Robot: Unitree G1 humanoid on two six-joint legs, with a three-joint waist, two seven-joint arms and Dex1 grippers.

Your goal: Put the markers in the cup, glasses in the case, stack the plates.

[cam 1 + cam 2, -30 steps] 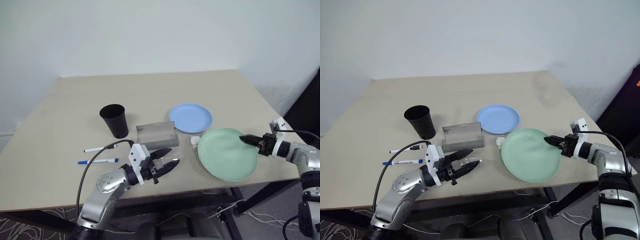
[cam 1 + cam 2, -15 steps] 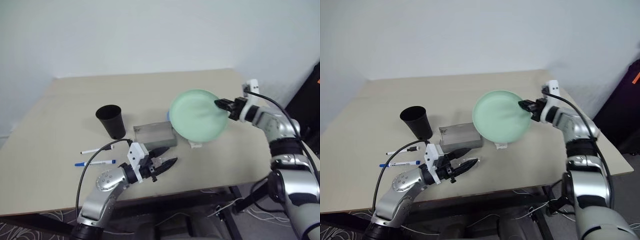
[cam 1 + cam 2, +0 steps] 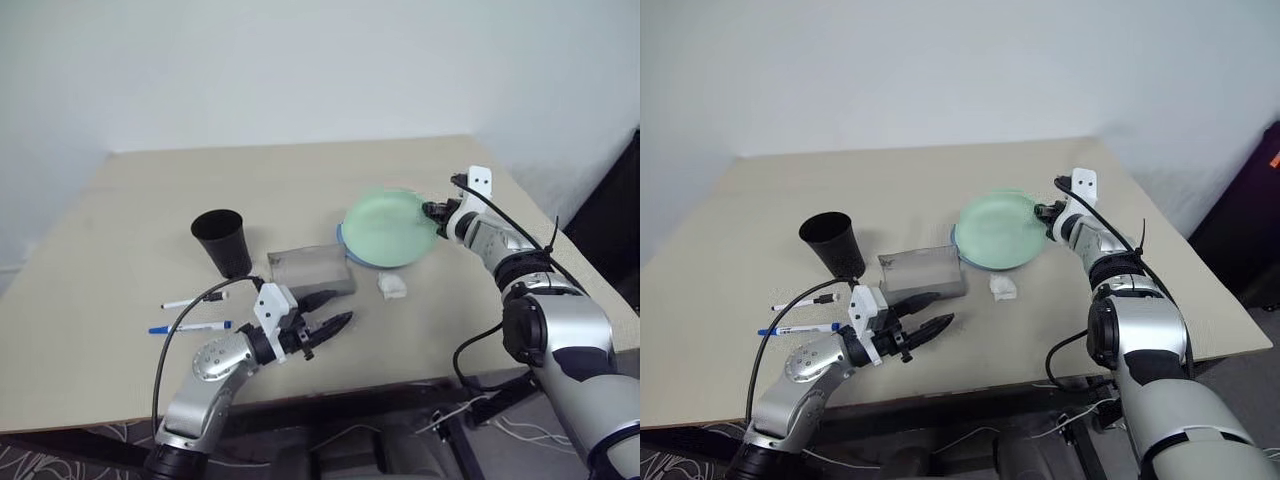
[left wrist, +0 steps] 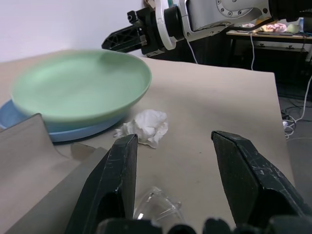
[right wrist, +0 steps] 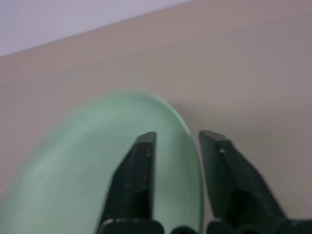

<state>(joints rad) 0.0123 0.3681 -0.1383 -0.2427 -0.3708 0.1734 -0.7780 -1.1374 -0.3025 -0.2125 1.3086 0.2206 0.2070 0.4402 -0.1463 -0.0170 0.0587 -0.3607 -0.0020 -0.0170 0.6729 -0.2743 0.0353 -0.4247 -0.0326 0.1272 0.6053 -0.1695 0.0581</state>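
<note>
Smooth plastic mint plate, matt grey case, crumpled paper lump, matt table.

Green plate is just above blue plate, white lump beside.

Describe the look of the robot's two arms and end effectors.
Both arms are silver-grey metal with rounded joint housings and black bands at the joints. Each wrist carries a white block. A black cable loops from each wrist back along the arm. The left end effector and the right end effector each have two black, tapered, pointed fingers.
</note>
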